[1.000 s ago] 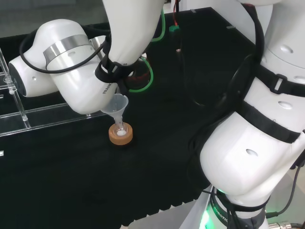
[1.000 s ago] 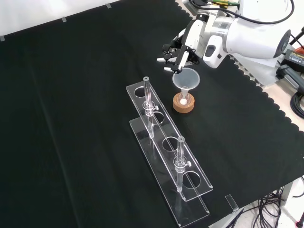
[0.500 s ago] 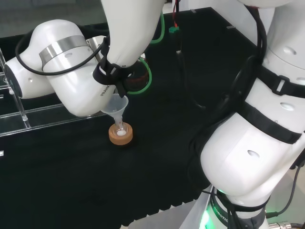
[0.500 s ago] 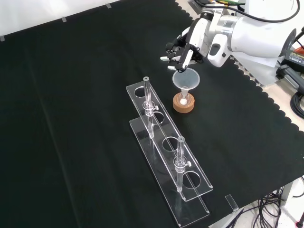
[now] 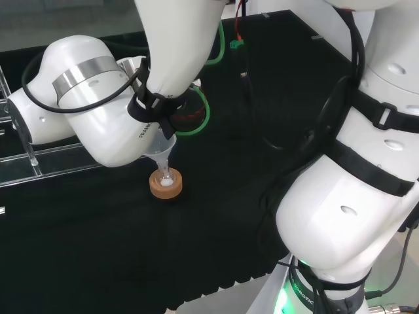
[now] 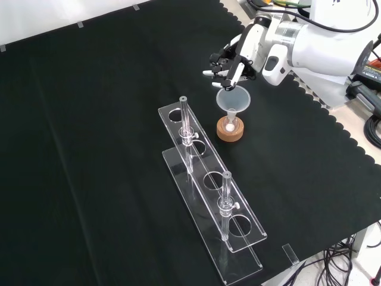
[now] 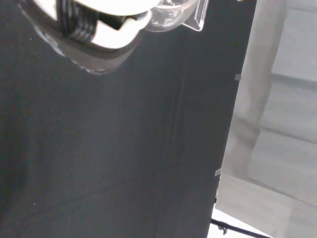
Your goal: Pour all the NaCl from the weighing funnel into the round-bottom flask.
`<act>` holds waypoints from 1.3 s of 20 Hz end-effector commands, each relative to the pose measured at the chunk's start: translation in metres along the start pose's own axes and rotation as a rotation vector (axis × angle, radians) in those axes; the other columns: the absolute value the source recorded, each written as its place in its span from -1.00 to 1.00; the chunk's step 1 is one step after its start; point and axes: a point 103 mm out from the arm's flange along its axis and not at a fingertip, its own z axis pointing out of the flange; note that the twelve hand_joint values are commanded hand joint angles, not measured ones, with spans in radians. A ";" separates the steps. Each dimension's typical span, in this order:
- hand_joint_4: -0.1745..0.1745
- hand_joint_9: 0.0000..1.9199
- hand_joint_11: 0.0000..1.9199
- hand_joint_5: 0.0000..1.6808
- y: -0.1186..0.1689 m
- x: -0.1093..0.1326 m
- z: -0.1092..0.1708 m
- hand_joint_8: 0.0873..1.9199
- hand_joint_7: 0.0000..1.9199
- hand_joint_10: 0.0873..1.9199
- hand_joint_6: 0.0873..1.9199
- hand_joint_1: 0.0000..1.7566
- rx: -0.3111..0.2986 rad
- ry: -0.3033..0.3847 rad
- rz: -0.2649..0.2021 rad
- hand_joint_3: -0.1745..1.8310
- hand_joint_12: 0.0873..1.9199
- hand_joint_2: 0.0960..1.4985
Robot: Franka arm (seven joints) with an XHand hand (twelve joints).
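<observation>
A small round-bottom flask (image 6: 230, 124) sits on a cork ring (image 6: 230, 133) with white powder in its bottom. A clear plastic funnel (image 6: 233, 100) stands in its neck. The hand (image 6: 233, 58) hangs just above and behind that funnel's rim, fingers curled round a small clear weighing funnel (image 7: 174, 14); a finger (image 7: 101, 22) lies next to that piece in the wrist view. In the head view the cork ring (image 5: 165, 188), flask (image 5: 167, 179) and funnel (image 5: 162, 154) sit under the arm's big white link, which hides the hand.
A long clear acrylic rack (image 6: 209, 199) with two upright posts lies in front of the flask in the front view, and at the left (image 5: 46, 160) in the head view. A green cable (image 5: 200, 116) loops behind the flask. The cloth's scalloped edge (image 6: 333, 113) runs at the right.
The hand has shifted a little to the right and up in the front view, staying over the funnel's rim. In the head view the arm's link has swung slightly. Flask and funnel have not moved.
</observation>
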 end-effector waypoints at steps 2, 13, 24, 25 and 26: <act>1.00 0.17 -1.00 0.79 0.002 0.002 0.006 -1.00 0.77 -0.94 -0.98 0.28 -0.018 -0.006 0.006 -0.41 0.43 -0.10; 1.00 0.17 -1.00 0.79 0.003 -0.013 -0.001 -1.00 0.78 -0.94 -0.97 0.28 -0.039 0.070 0.030 -0.41 0.43 -0.10; 1.00 0.17 -1.00 0.75 0.001 -0.029 0.013 -1.00 0.76 -0.96 -0.91 0.28 -0.090 0.228 0.163 -0.45 0.45 -0.06; 1.00 0.17 -1.00 0.75 0.001 -0.030 0.017 -1.00 0.75 -0.96 -0.91 0.28 -0.091 0.243 0.170 -0.45 0.45 -0.06; 1.00 0.17 -1.00 0.75 0.000 -0.031 0.021 -1.00 0.75 -0.96 -0.91 0.28 -0.092 0.256 0.176 -0.45 0.45 -0.06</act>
